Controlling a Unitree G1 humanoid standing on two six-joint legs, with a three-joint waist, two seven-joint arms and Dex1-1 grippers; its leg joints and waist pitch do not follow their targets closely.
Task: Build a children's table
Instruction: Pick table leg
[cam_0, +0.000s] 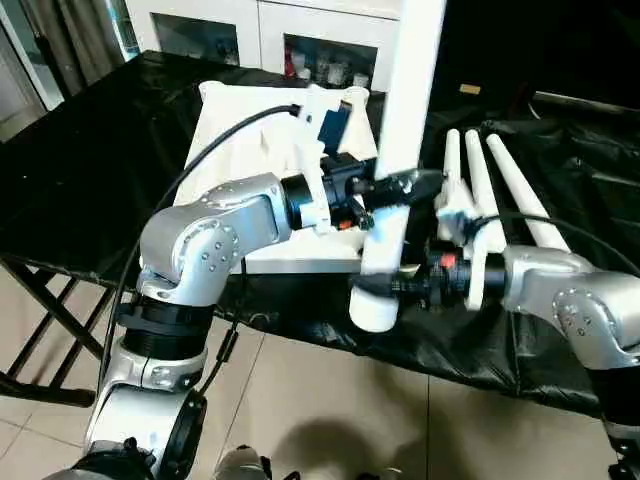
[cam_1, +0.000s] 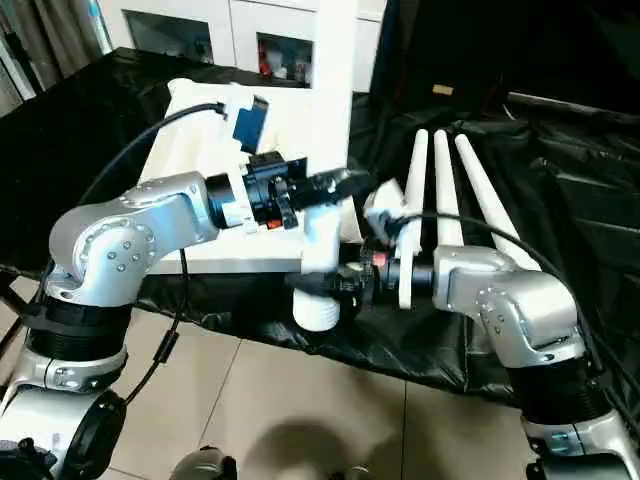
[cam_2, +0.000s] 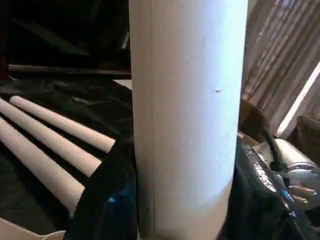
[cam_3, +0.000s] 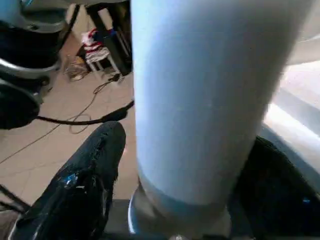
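One white leg (cam_0: 410, 100) stands upright in front of the tabletop (cam_0: 250, 140), which lies ribbed side up on the black cloth. My left gripper (cam_0: 395, 190) is shut on the leg at mid-height, its black fingers (cam_2: 107, 195) pressed against both sides. My right gripper (cam_0: 385, 285) is lower, near the leg's wide bottom end (cam_0: 375, 308). It is open, and its fingers (cam_3: 90, 180) flank the tube with a small gap. Three more legs (cam_0: 480, 180) lie side by side to the right of the tabletop.
The black-draped work table (cam_0: 80, 170) ends just below the held leg, above a tiled floor (cam_0: 330, 400). A white glass-door cabinet (cam_0: 300, 40) stands behind. Dark folding supports (cam_0: 40, 300) show under the table at the left.
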